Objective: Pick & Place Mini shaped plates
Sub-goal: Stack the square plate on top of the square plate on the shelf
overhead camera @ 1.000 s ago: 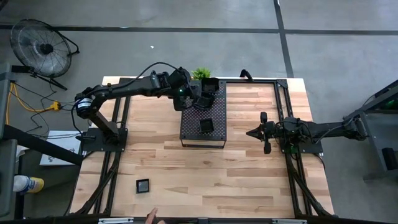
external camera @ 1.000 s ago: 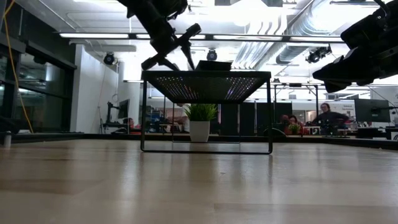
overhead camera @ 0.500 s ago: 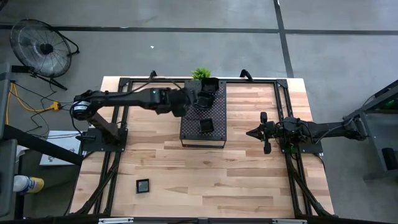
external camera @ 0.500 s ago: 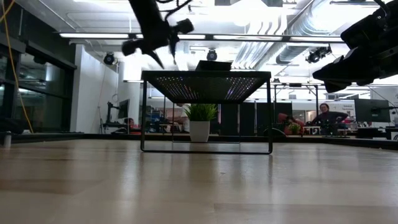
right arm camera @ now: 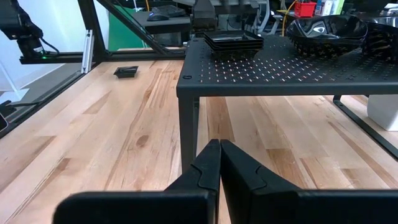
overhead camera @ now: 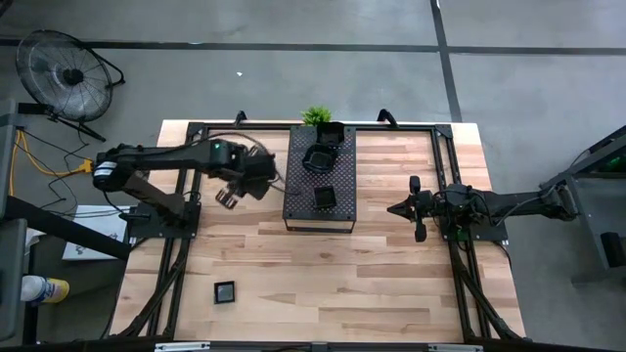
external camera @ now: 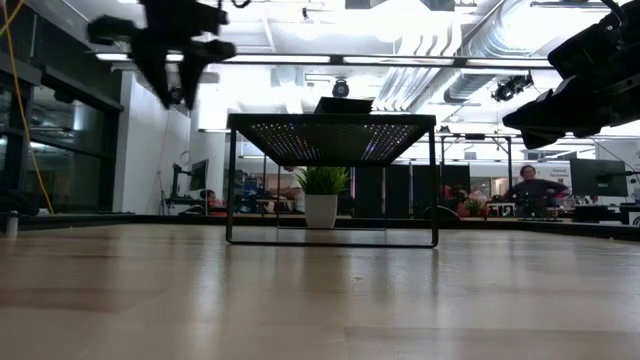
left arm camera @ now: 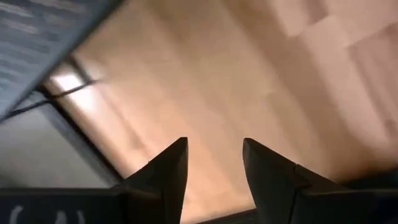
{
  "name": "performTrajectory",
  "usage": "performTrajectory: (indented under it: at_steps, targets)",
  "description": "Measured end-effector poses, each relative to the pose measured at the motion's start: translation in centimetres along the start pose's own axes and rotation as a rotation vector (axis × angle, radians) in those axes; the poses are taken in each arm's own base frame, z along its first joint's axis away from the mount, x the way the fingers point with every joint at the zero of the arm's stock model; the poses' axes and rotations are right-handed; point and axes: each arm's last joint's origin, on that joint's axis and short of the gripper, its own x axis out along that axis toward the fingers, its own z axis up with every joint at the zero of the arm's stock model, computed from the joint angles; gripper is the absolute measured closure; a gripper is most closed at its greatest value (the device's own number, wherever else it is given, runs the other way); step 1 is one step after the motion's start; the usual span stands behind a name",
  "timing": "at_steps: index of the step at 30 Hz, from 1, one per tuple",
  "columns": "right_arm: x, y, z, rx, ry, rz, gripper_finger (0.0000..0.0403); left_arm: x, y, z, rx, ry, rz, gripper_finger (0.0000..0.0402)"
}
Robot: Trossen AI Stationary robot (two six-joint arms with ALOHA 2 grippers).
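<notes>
High view: left claw (overhead camera: 227,198), spread and empty, is seen beside the perforated tray (overhead camera: 319,210); the lone square plate (overhead camera: 225,291) probably must be fetched next.

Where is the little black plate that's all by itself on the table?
In the high view, the lone plate sits on the wooden table near its front left corner, far from the perforated tray.
</notes>
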Motion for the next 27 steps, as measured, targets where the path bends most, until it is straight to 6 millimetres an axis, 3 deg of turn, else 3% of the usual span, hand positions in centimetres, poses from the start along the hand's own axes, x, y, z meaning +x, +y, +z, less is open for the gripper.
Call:
performTrajectory:
  at_steps: [5, 9, 14, 20, 23, 27]
  targets:
    - [0.0, 0.0, 0.0, 0.0, 0.0, 0.0, 0.0398, 1.4, -3.8, -0.2, -0.011, -0.014, -0.064, 0.0252]
    - [0.0, 0.0, 0.0, 0.0, 0.0, 0.0, 0.0398, 2.6, -5.7, 0.0, -0.062, -0.048, 0.027, 0.0252]
    - [0.0, 0.0, 0.0, 0.0, 0.0, -0.001, 0.0398, 3.9, -5.4, 1.8, -0.153, -0.253, 0.25, 0.0252]
    - [0.0, 0.0, 0.0, 0.0, 0.0, 0.0, 0.0398, 3.1, -3.5, 3.4, -0.317, -0.4, 0.544, 0.0252]
    - [0.0, 0.0, 0.0, 0.0, 0.0, 0.0, 0.0398, 3.2, -3.8, 3.2, -0.296, -0.393, 0.511, 0.0252]
    - [0.0, 0.0, 0.0, 0.0, 0.0, 0.0, 0.0398, 4.0, -5.2, 2.0, -0.282, -0.307, 0.302, 0.0252]
